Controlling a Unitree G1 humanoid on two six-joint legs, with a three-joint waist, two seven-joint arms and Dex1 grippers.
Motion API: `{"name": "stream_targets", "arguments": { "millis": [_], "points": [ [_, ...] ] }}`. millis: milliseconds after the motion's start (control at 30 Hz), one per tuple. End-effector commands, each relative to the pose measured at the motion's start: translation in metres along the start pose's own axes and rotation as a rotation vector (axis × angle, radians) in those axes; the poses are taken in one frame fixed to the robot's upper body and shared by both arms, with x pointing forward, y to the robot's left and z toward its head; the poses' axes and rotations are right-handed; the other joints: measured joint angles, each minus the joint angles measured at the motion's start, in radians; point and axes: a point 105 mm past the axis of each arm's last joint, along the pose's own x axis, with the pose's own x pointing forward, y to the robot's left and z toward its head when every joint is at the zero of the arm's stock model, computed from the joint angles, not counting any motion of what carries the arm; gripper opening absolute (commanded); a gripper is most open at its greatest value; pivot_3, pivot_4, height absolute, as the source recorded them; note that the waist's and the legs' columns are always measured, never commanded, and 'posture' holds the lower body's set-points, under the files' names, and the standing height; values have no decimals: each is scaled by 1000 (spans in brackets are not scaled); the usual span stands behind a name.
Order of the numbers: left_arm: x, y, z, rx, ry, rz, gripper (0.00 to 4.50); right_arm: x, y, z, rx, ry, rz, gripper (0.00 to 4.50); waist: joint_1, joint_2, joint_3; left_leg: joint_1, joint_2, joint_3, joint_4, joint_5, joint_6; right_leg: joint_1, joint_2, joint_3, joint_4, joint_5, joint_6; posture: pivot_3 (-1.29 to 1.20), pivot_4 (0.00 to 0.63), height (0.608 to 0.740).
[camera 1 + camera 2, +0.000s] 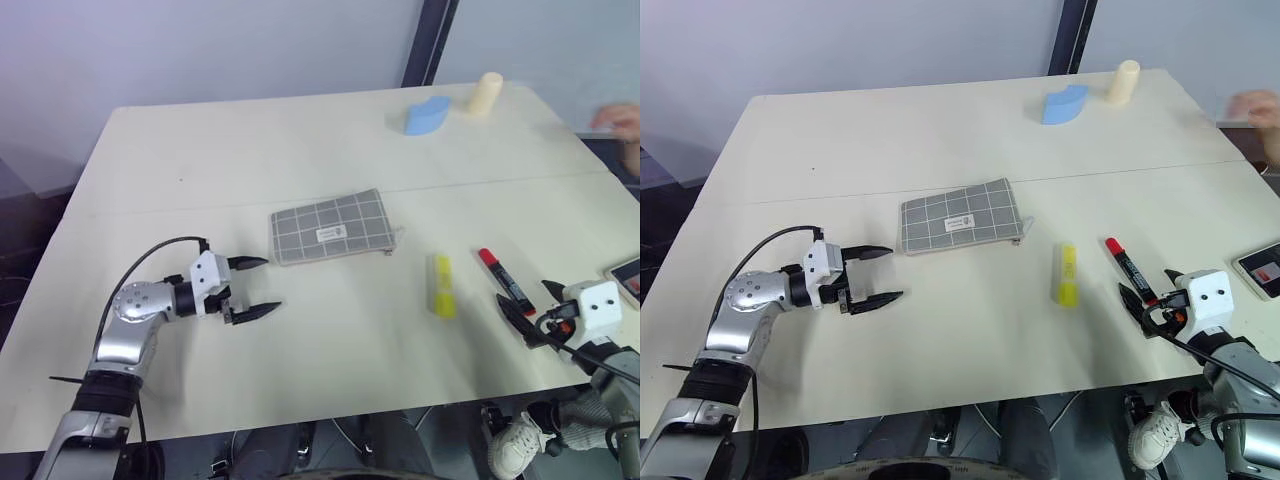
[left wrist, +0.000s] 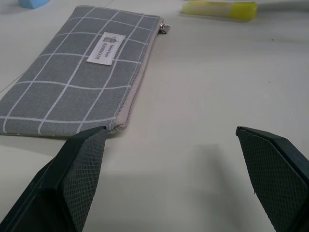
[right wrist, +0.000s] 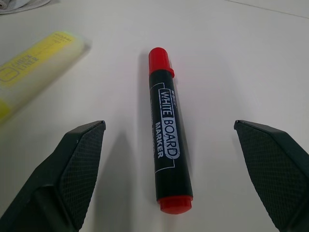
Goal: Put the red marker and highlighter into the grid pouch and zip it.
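The grid pouch lies flat in the middle of the table, label up, its zipper pull at the end nearer the highlighter. The yellow highlighter lies to its right. The red marker lies further right, red cap pointing away from me. My left gripper hovers open just in front of the pouch's left corner, pointing right, with nothing between its fingers. My right gripper stands open just short of the marker's near end, a finger on each side of its line, not touching it.
A blue object and a cream cylinder stand at the far right of the table. A flat phone-like device lies at the right edge. A person's hand shows beyond the far right corner.
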Motion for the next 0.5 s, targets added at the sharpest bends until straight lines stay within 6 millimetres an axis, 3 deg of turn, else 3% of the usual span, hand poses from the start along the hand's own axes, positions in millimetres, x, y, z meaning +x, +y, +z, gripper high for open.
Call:
{"name": "stream_targets", "arguments": {
  "millis": [33,500],
  "points": [
    [0,-2,14,61,-46,-15,4500,-3,-5,11,-20,-37,-11,4444,0,0,0,0,0,0,0,0,0,0,0,0,0,0,0,0,150,732],
    [-3,-11,14,46,-51,-65,4500,-2,-5,12,-22,-37,-15,4444,1,0,0,0,0,0,0,0,0,0,0,0,0,0,0,0,150,732]
  ]
}}
